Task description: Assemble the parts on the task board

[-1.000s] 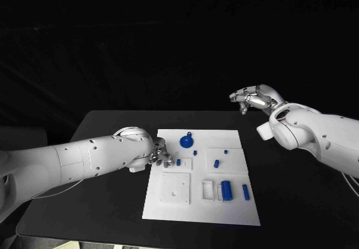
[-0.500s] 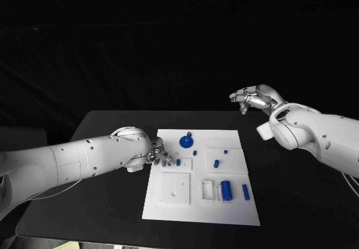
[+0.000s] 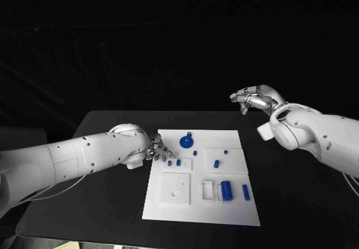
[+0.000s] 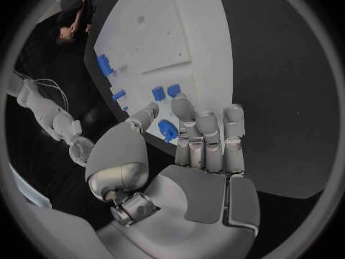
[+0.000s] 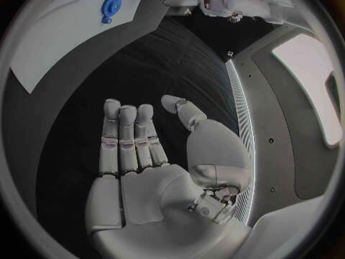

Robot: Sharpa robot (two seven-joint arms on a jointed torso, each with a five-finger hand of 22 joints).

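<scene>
The white task board point(image 3: 174, 207) lies mid-table with several blue parts on it. They include a round disc piece point(image 3: 186, 140), two small pieces point(image 3: 174, 163) side by side in a recess, a cylinder point(image 3: 226, 190) and a bar point(image 3: 245, 192). My left hand point(image 3: 159, 151) hovers at the board's far-left edge, fingers bent, thumb apart, holding nothing. In the left wrist view the two small pieces point(image 4: 165, 91) lie just past its fingertips point(image 4: 183, 106), and another blue piece point(image 4: 168, 130) shows on the board through the gap beside the thumb. My right hand point(image 3: 254, 98) hangs raised beyond the table's far right corner, open and empty point(image 5: 144, 155).
Small blue pegs point(image 3: 195, 153) point(image 3: 216, 163) stand in the board's middle. A square recessed plate point(image 3: 174, 188) sits at the board's near left. Bare black table point(image 3: 105, 207) surrounds the board on all sides.
My left hand has drawn back slightly toward the far left, uncovering a second small blue piece in the recess. The right hand has not moved.
</scene>
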